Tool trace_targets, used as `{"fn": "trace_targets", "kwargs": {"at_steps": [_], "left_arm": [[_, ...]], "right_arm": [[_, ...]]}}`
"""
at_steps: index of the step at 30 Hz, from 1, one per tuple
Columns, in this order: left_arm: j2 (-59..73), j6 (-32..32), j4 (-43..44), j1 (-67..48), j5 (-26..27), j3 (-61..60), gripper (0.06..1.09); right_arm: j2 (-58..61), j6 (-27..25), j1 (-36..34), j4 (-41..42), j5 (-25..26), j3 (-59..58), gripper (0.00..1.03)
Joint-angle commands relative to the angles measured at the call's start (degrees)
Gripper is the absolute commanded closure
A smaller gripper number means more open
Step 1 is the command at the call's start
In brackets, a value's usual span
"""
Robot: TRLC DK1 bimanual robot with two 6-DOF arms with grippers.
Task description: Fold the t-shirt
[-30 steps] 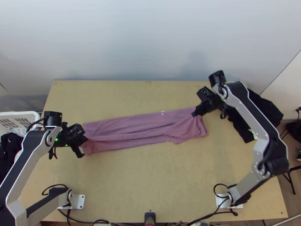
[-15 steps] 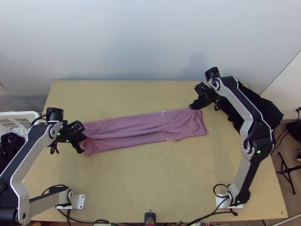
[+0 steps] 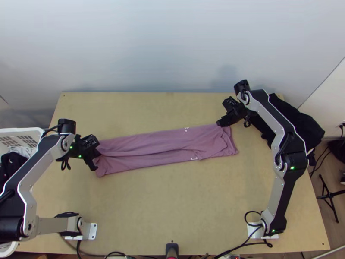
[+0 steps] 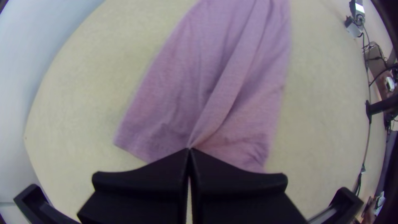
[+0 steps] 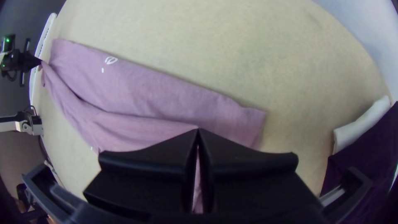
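The mauve t-shirt (image 3: 164,144) lies as a long strip across the table, a crease running along it. In the top view my left gripper (image 3: 95,167) is at its left end and my right gripper (image 3: 219,124) at the far edge near its right end. The left wrist view has my left gripper (image 4: 189,150) shut on a pinch of the t-shirt (image 4: 174,99), the crease running from its tips. My right gripper (image 5: 197,130) is shut on the t-shirt (image 5: 153,95) at the end of a ridge, in the right wrist view.
Black cloth (image 3: 297,123) lies at the table's far right corner, a white piece (image 5: 360,124) beside it in the right wrist view. A white basket (image 3: 19,140) with clothes stands off the left edge. Bare wood (image 3: 172,203) lies in front of the t-shirt.
My right gripper has come down, and the cloth at the right end lies differently. My left gripper has come down slightly, its arm swinging along.
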Motion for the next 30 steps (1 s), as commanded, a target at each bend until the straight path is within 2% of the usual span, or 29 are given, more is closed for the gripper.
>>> {"fn": "trace_targets", "kwargs": {"at_steps": [1, 3, 6, 7, 9, 12, 15, 17, 20, 23, 28, 30], "left_arm": [[4.42, 0.58, 1.09, -0.44, -0.45, 2.42, 0.99], [5.22, -0.03, 1.88, -0.62, -0.98, 2.69, 0.71], [7.06, -0.91, 2.15, -0.44, -2.74, 2.78, 0.14], [7.41, -1.09, 2.15, -0.27, -3.00, 2.78, 0.10], [6.80, -1.79, 2.50, 0.17, -2.92, 2.69, 0.10], [5.04, -2.93, 2.76, 1.67, -2.92, 3.30, 0.10], [2.67, -3.99, 2.67, 4.13, -2.48, 4.53, 0.10], [1.44, -3.99, 2.67, 6.06, -2.21, 5.24, 0.10], [1.17, -6.10, 2.41, 9.84, -1.25, 7.43, 0.10], [1.79, -10.49, -0.67, 12.30, 1.92, 10.42, 0.10], [4.86, -17.88, -12.71, 12.13, 8.51, 12.97, 0.10], [4.78, -20.69, -14.55, 11.86, 11.23, 12.00, 0.10]], "right_arm": [[0.85, -0.08, -0.42, 0.69, 0.08, -0.26, 1.00], [0.94, -0.08, -0.59, 0.78, 0.08, -0.26, 1.00], [1.20, 0.09, -1.21, 0.95, 0.08, -0.08, 0.98], [1.20, 0.18, -1.39, 0.86, 0.08, -0.08, 0.96], [1.03, 0.35, -1.83, 0.69, 0.08, -0.17, 0.87], [0.50, 0.44, -2.26, -0.10, 0.08, -0.17, 0.66], [-0.29, 0.53, -3.14, -0.63, 0.08, 0.09, 0.52], [-0.73, 0.53, -3.67, -1.51, 0.08, 0.36, 0.37], [-1.96, 0.53, -4.64, -2.74, 0.17, 0.45, 0.21], [-4.51, 0.62, -5.08, -4.50, 0.08, 0.36, 0.19], [-9.70, 0.27, -2.44, -7.66, -0.98, -0.78, 0.21], [-11.37, -0.17, -1.03, -7.66, -2.56, -1.66, 0.38]]}}
